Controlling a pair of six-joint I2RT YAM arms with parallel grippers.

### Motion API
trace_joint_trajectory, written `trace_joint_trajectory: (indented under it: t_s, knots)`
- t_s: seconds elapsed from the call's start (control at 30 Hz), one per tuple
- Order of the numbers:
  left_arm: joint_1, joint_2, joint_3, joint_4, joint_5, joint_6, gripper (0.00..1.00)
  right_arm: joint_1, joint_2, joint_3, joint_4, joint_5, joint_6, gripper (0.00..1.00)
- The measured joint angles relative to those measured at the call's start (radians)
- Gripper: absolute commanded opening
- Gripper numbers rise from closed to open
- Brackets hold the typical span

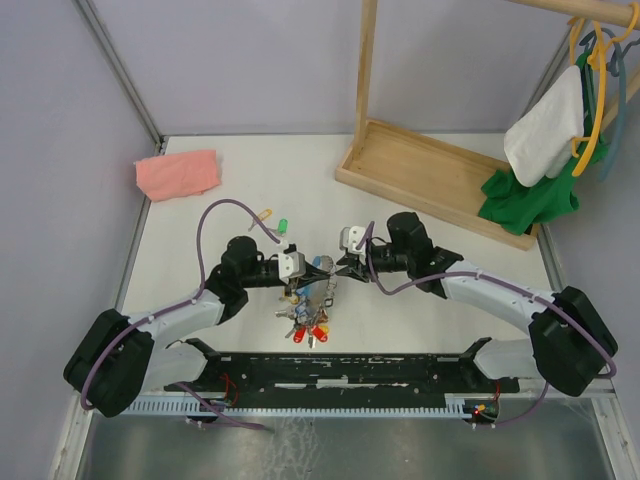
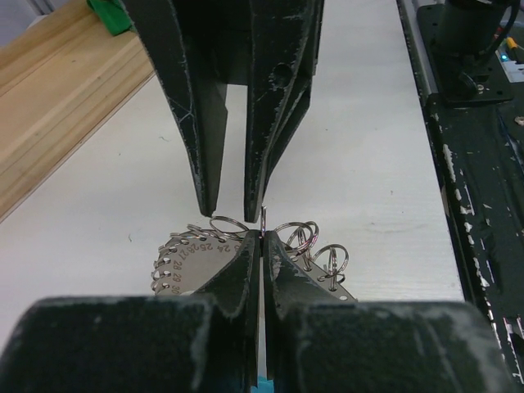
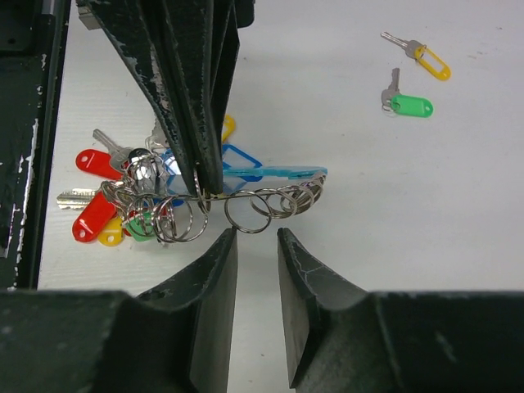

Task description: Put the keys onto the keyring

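Note:
The keys lie loose on the white table, far from both grippers: the yellow-headed key (image 1: 265, 214) (image 3: 426, 59) and the green-headed key (image 1: 283, 225) (image 3: 407, 104). My left gripper (image 1: 303, 268) (image 2: 261, 237) is shut on the keyring (image 3: 246, 195), holding it well above the table. From the keyring hang a row of small split rings, a light-blue tag (image 3: 274, 172), a grey numbered curved piece (image 2: 184, 266) and a bunch of coloured keys (image 3: 98, 213). My right gripper (image 1: 338, 262) (image 3: 256, 236) faces it, open, with one small ring (image 3: 248, 214) just beyond its fingertips.
A pink cloth (image 1: 178, 173) lies at the back left. A wooden rack base (image 1: 430, 175) stands at the back right, with green and white clothes (image 1: 545, 150) on hangers above it. A black rail (image 1: 350, 370) runs along the near edge.

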Motion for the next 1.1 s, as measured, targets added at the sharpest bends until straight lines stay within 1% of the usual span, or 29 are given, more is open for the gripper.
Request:
trace_joint_trajectory:
  t_s: [0.1, 0.3, 0.57, 0.73, 1.1]
  knots:
    - [0.000, 0.002, 0.013, -0.016, -0.023, 0.000, 0.03, 0.000, -0.018, -0.007, 0.002, -0.005, 0.002, 0.36]
    - [0.000, 0.010, 0.034, -0.041, -0.062, 0.000, 0.03, 0.000, -0.105, -0.041, 0.013, -0.039, 0.019, 0.38]
    - [0.000, 0.010, 0.041, -0.057, -0.069, 0.000, 0.03, 0.000, -0.084, -0.036, 0.031, -0.054, 0.034, 0.38]
    - [-0.005, 0.010, 0.042, -0.064, -0.069, 0.000, 0.03, 0.003, -0.049, -0.013, 0.031, -0.053, 0.046, 0.36]
    - [-0.013, 0.010, 0.048, -0.080, -0.069, 0.001, 0.03, 0.014, -0.002, 0.020, 0.025, -0.054, 0.054, 0.26]
